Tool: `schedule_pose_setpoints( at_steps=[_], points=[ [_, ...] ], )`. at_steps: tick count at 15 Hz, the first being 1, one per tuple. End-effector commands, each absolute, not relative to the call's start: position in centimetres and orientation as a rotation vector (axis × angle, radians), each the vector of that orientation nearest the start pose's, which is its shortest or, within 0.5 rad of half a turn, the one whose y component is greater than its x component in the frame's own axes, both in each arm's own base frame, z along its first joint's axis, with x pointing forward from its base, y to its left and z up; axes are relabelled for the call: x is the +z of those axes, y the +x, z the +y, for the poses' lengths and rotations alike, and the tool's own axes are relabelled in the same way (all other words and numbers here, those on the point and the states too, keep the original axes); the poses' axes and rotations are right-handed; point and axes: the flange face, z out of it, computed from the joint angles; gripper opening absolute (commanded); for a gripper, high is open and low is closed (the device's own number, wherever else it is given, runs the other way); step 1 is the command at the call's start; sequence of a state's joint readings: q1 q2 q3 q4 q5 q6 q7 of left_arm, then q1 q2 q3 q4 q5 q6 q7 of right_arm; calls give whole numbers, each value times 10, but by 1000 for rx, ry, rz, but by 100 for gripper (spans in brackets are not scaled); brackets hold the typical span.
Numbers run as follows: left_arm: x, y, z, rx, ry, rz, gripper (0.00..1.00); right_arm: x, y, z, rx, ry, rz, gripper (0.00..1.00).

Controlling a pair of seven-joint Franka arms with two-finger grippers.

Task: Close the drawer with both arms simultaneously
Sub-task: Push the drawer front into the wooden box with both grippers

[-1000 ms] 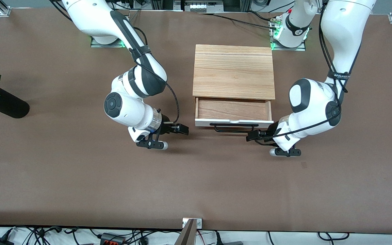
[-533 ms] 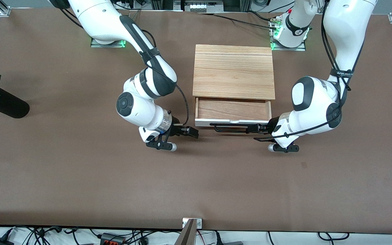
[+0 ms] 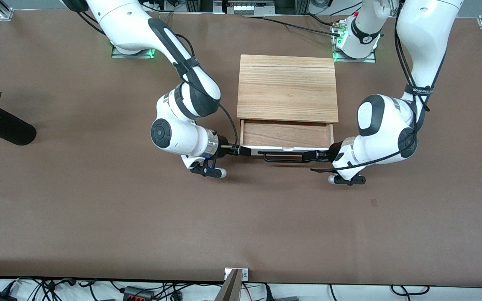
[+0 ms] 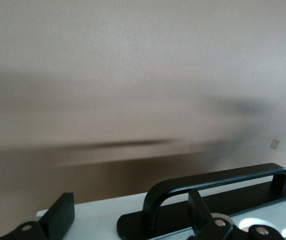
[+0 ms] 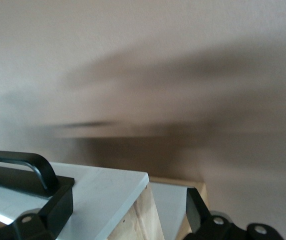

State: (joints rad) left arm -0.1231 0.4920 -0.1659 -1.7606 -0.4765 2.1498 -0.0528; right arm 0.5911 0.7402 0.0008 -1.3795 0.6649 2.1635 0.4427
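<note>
Front view: the wide white-fronted, black-handled drawer (image 3: 287, 143) of the light-wood cabinet (image 3: 287, 88) is shown unclosed, flanked at its front corners by the spread-jawed black left gripper (image 3: 319, 156) and spread-jawed black right gripper (image 3: 241, 150), so the push is judged not yet made.

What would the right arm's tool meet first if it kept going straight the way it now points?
Probably the drawer: the open right tool already straddles the white front panel's corner, so that panel comes first.
</note>
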Motion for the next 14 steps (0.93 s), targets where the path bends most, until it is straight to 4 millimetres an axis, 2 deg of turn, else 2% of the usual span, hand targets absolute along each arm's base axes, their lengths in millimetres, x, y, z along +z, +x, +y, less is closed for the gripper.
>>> schedule_pose_setpoints(
  at_steps=[1,5,14],
  points=[
    [296,612,-194,395,-3588,-147,100,287,594,438,431,-2591,267,100],
    [295,604,-197,512,-3582,-133,100,283,586,441,498,-2601,220,100],
    [299,577,-203,864,-3497,-123,100,279,548,464,710,-2608,108,100]
  ],
)
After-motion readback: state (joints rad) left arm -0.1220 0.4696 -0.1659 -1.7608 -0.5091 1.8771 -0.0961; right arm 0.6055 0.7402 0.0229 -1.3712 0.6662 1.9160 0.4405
